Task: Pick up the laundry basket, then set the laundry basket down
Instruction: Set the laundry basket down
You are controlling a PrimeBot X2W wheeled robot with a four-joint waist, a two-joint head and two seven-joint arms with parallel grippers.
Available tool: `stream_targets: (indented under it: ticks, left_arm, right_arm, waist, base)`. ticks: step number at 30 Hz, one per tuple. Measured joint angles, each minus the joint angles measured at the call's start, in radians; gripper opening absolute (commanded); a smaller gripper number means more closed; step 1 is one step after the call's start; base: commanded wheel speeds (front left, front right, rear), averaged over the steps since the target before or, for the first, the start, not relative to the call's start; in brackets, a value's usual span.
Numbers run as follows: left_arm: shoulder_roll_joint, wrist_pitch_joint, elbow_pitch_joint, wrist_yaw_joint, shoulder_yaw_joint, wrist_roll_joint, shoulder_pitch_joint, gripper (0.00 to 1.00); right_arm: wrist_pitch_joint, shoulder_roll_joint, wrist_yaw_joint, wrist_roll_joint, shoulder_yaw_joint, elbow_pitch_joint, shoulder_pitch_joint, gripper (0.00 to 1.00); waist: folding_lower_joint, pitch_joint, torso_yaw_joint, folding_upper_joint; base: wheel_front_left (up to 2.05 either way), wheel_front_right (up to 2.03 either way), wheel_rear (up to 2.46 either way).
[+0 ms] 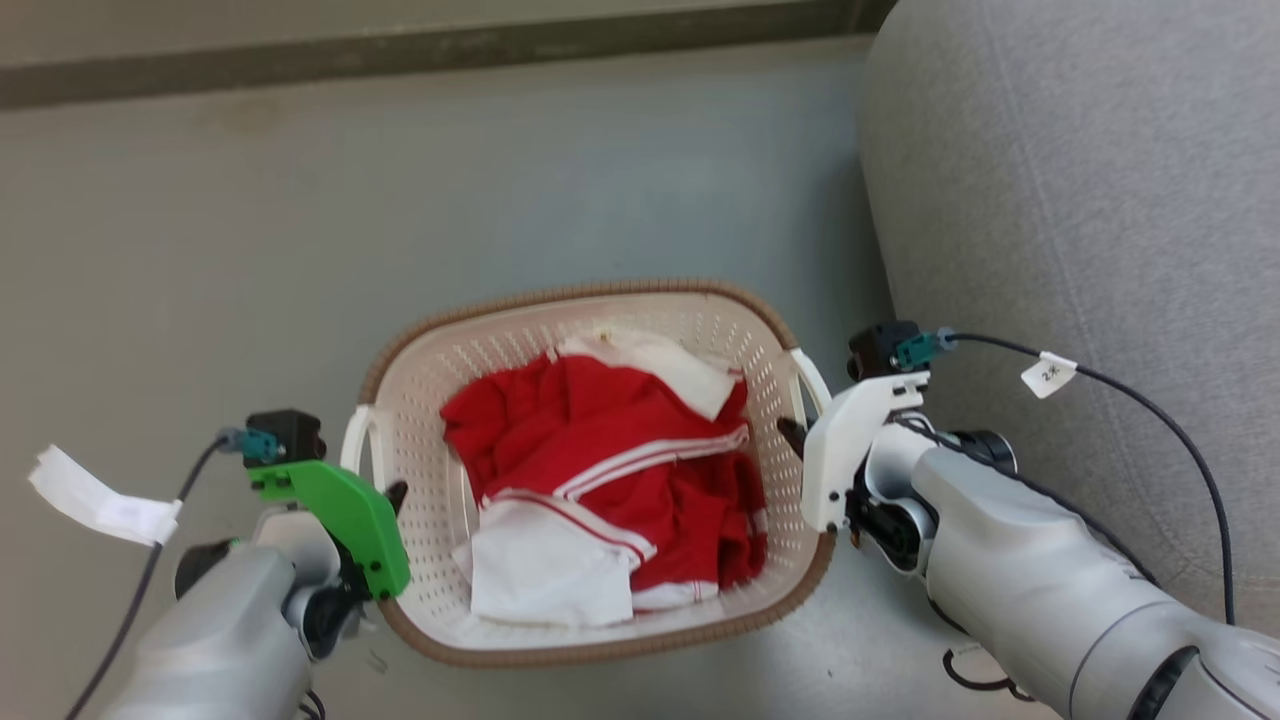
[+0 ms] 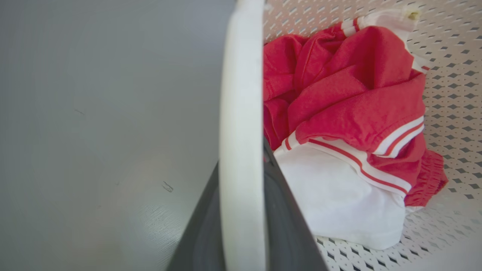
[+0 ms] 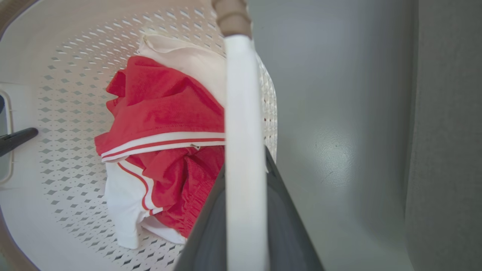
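The basket (image 1: 640,289) is seen over the grey floor (image 1: 300,250), well away from the floor's far edge and just beside the sofa (image 1: 1080,200) on the right. Red and white clothes (image 1: 600,440) are piled inside it. The left handle (image 1: 356,440) is held by the left gripper (image 1: 392,495). The right handle (image 1: 812,375) is held by the right gripper (image 1: 793,434). In each wrist view the white handle is squeezed between two dark fingers (image 2: 290,226), closed almost all the way. Whether the basket is lifted off the floor cannot be told.
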Motion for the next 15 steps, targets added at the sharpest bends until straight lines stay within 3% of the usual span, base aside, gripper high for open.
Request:
stream_targets:
  ticks: [15]
  left_arm:
    - [0.062,-0.097,-0.070,0.000,0.009,0.023,-0.097,0.00]
  right_arm:
    - [-0.119,0.002,-0.053,-0.010,-0.001,-0.044,-0.094,0.00]
  waist:
    - [0.0001,0.211,0.006,0.0000]
  base:
    - [0.00,0.00,0.00]
